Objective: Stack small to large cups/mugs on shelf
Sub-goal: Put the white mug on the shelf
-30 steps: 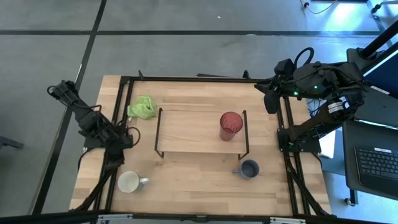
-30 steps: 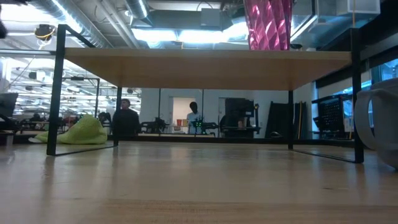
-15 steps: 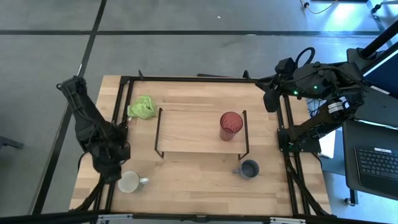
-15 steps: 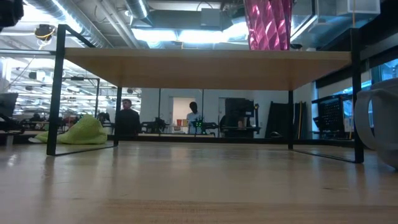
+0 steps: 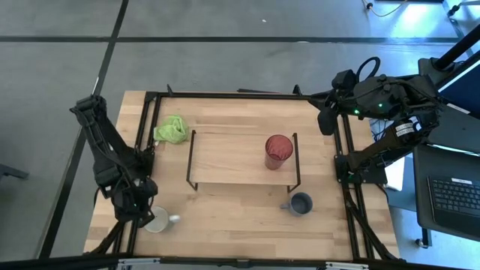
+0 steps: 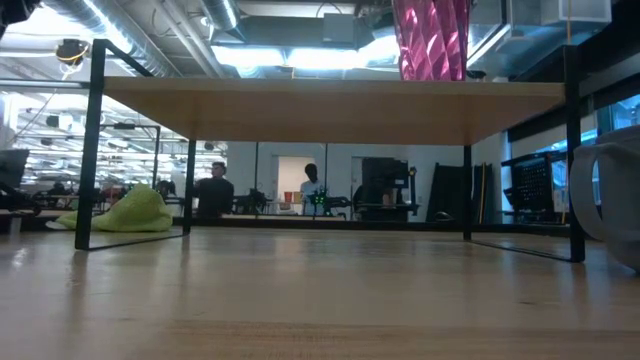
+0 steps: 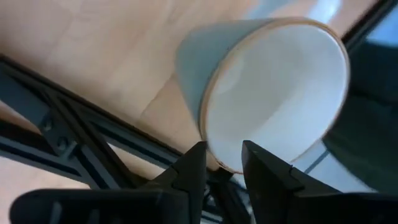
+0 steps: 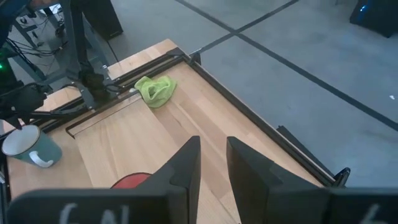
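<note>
Overhead, left tool (image 5: pixel 147 217) sits over the white mug (image 5: pixel 159 220) at the surface's (image 5: pixel 225 217) near-left corner. Only the left wrist view shows the fingers (image 7: pixel 194 171): narrowly parted, at the mug's (image 7: pixel 273 93) rim, grip unclear. Red tumbler (image 5: pixel 278 151) stands on the shelf (image 5: pixel 225 161); grey-blue mug (image 5: pixel 301 203) just in front. Right tool (image 5: pixel 325 120) waits far right, slightly open, empty.

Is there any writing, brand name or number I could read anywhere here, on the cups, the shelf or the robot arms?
None can be read.
red tumbler, white mug, grey-blue mug, shelf: no writing shows.
Laptop keyboard beside the table: key markings too small to read.
</note>
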Tool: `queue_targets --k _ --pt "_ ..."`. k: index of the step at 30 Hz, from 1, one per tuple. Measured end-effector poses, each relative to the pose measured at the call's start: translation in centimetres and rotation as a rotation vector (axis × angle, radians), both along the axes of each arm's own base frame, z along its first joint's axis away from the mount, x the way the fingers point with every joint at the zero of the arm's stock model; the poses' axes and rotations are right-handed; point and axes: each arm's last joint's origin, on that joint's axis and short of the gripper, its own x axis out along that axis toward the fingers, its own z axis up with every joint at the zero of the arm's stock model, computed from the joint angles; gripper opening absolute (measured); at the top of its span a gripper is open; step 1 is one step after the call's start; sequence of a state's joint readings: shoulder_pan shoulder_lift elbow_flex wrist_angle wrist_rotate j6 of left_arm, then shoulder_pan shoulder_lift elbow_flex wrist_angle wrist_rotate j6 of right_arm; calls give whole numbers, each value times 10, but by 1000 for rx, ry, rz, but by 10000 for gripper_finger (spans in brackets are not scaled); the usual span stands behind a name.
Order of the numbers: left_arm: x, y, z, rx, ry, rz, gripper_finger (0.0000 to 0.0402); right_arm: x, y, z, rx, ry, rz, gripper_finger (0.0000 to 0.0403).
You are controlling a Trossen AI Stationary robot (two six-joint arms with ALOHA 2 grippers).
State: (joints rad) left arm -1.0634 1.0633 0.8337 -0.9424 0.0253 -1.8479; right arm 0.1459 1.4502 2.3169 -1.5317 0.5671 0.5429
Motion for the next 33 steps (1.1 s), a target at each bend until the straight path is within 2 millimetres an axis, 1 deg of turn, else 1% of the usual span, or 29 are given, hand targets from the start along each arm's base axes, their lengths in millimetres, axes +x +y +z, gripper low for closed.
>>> queue_targets --k 3,12,16,23,30,33 --pt "1 1 -5 40 19 59 99 0 0 0 -1 1 1 79" --pt "1 0 -4 25 29 130 99 -1 0 -1 -3 17 2 79" --pt "3 -3 -8 36 46 147 99 -1 0 -1 -4 21 3 79" --pt "6 -13 -17 19 160 212 99 -2 0 -2 -8 33 4 79" --pt "6 -15 -16 -21 213 346 99 -2 -3 -2 -26 41 -7 79" --pt "6 -16 -16 -34 249 356 99 -2 -6 -2 -30 44 -18 79"
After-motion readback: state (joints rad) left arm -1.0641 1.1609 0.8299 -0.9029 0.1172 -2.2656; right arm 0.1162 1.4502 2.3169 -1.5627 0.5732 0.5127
